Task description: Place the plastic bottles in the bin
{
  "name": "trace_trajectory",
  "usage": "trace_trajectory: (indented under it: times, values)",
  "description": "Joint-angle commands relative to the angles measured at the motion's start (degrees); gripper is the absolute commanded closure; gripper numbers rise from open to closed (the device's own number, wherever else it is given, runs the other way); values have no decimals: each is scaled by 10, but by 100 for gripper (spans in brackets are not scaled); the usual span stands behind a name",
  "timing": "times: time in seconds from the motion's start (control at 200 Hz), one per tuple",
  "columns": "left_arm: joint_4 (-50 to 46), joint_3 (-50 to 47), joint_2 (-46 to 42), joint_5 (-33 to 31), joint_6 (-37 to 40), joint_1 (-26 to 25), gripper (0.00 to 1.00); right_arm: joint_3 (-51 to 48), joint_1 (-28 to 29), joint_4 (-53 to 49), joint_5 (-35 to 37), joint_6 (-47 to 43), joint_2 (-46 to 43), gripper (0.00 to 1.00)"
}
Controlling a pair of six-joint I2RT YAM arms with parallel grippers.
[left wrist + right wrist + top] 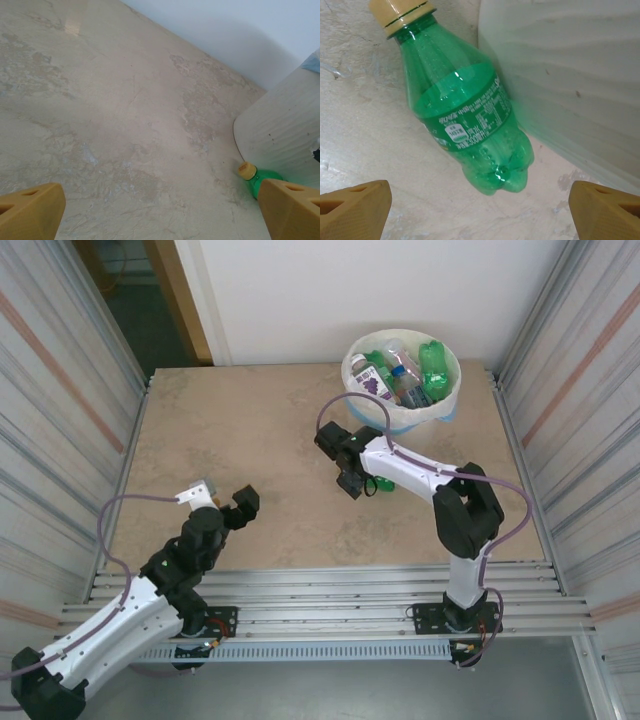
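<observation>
Right end effector [480, 210], jaws wide and empty, hangs over the bottle [465, 115], which lies on its side on the bench [360, 125] against the bin [570, 75] wall. Risk: one jaw may strike the bin, or the smooth round body may roll out as the jaws shut. Bottle: translucent green, tan cap, printed label. Left end effector [160, 212]: wide, empty.

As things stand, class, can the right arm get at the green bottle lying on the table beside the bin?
Probably yes: the right gripper hangs open above the green bottle, with nothing between them. The bin wall close alongside may crowd one finger.
</observation>
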Motion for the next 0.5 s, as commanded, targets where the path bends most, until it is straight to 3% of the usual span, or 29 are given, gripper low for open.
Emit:
trace_trajectory:
  times: [0.0, 0.491]
  values:
    - [-2, -8, -2, -21, -7, 4, 1, 1, -3, 6, 8, -9, 28, 10]
    - [-6, -7, -1, -25, -6, 4, 1, 3, -25, 36, -19, -13, 76, 14]
